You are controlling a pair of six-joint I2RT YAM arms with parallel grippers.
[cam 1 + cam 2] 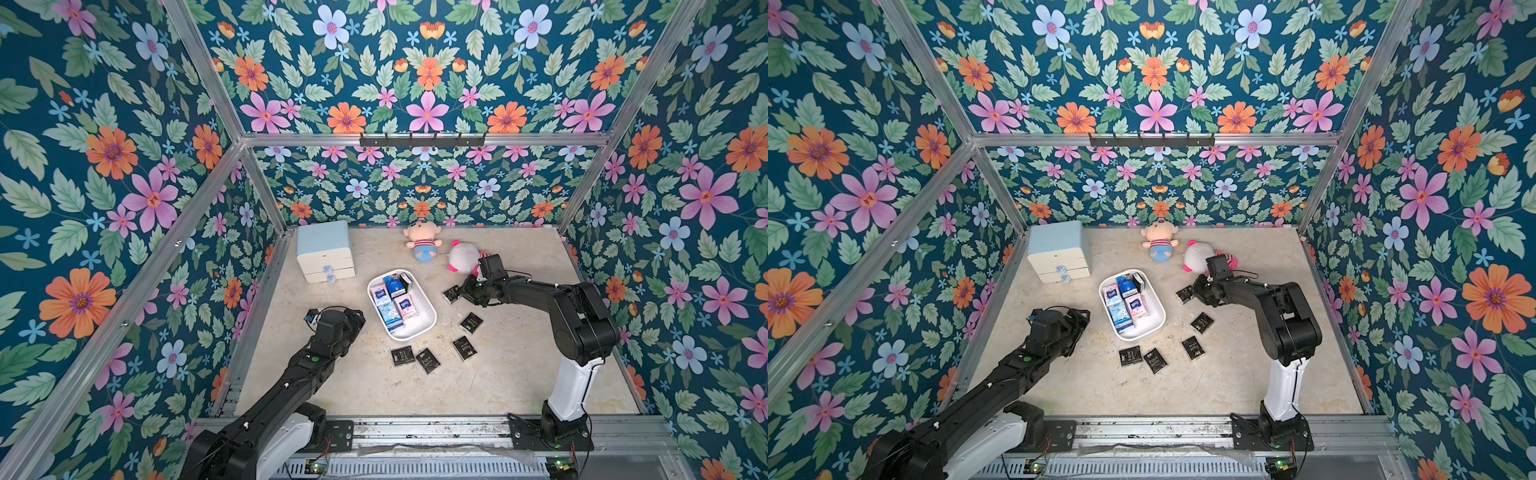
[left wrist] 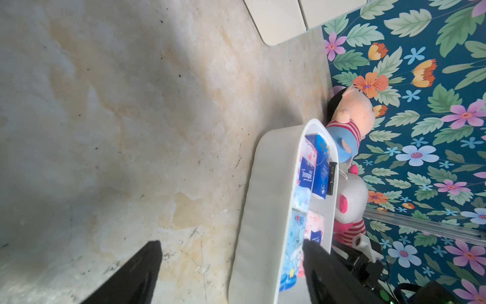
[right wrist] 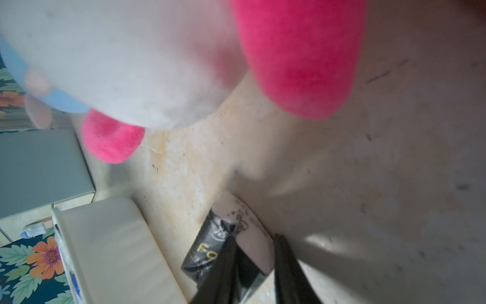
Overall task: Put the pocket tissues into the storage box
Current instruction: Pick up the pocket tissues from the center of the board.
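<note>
Open just above a black packet (image 3: pixel 207 252) on the tabletop (image 1: pixel 498 374), the right end effector (image 3: pixel 256 237) sits near the box (image 1: pixel 411 332) of coloured packets (image 1: pixel 392 305). The left end effector (image 2: pixel 231 242) gapes beside the box; four other black packets (image 1: pixel 428 360) lie loose.

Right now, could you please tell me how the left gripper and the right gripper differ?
The left gripper stands wide open and empty, while the right gripper is open less widely, just above a black tissue packet. The left gripper sits beside the storage box's long wall; the right gripper is on the box's other side, by the pink-and-white plush doll. Both are black and low over the table.
</note>
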